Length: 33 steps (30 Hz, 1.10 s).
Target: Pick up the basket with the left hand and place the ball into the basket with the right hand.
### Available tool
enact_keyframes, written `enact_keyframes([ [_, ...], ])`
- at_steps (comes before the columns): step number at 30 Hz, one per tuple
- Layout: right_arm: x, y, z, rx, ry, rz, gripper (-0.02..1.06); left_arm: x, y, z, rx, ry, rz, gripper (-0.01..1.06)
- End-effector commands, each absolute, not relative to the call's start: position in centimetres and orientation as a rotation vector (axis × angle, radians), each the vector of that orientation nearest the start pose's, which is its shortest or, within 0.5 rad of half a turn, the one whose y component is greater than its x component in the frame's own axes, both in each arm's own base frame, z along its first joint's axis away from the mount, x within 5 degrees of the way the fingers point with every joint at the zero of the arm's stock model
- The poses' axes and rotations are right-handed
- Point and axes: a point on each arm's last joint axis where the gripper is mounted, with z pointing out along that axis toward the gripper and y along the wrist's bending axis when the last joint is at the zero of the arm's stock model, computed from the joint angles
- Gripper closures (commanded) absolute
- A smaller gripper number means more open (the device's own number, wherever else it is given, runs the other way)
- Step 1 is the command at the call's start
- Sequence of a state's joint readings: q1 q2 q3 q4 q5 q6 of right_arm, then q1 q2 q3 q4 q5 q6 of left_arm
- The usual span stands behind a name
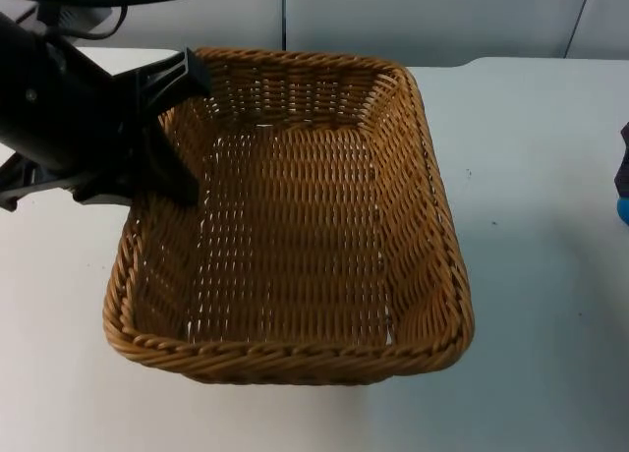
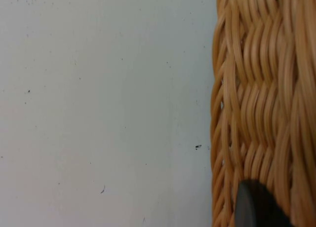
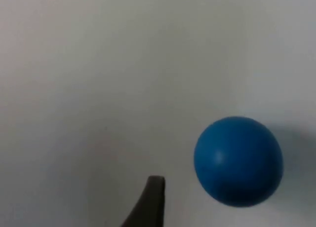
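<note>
We see the white table (image 1: 550,275) spread under everything, and on or above it the woven wicker basket (image 1: 295,359), a deep rectangular one with its open mouth facing up and nothing inside. Whether it rests on the table or is lifted off it we cannot tell.

The left gripper (image 1: 179,128) reaches in from ten o'clock in the top view and sits at the basket's rim at about ten o'clock of the basket, one finger outside the wall and one inside, so it pinches that wall. In the left wrist view the wicker wall (image 2: 261,103) runs beside the bare table, with a black fingertip (image 2: 256,207) against the weave.

The right gripper (image 1: 623,167) shows as a dark shape at three o'clock of the top view, well apart from the basket. We cannot tell whether its fingers are spread or pressed together.

The blue ball (image 3: 238,161) lies on the table in the right wrist view, near a black fingertip (image 3: 150,202) but apart from it; in the top view a sliver of blue (image 1: 623,210) sits just under the right gripper.
</note>
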<state>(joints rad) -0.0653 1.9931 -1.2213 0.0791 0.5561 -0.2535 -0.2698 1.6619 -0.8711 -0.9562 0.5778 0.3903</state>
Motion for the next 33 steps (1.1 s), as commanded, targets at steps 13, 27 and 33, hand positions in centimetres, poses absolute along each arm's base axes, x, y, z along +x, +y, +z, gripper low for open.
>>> enact_keyframes([
  [13,40.6,-2.5,9.6,-0.172,2.841,0.007,0.24,28.8,-12.3,19.0,-0.137,2.678,-0.874,1.05],
  [27,40.6,-2.4,9.2,-0.130,2.850,0.041,1.05,28.7,-12.3,19.0,-0.134,2.678,-0.880,1.05],
  [33,40.2,-1.8,13.4,-0.135,2.796,0.055,1.05,28.7,-12.3,19.0,-0.134,2.678,-0.880,1.05],
])
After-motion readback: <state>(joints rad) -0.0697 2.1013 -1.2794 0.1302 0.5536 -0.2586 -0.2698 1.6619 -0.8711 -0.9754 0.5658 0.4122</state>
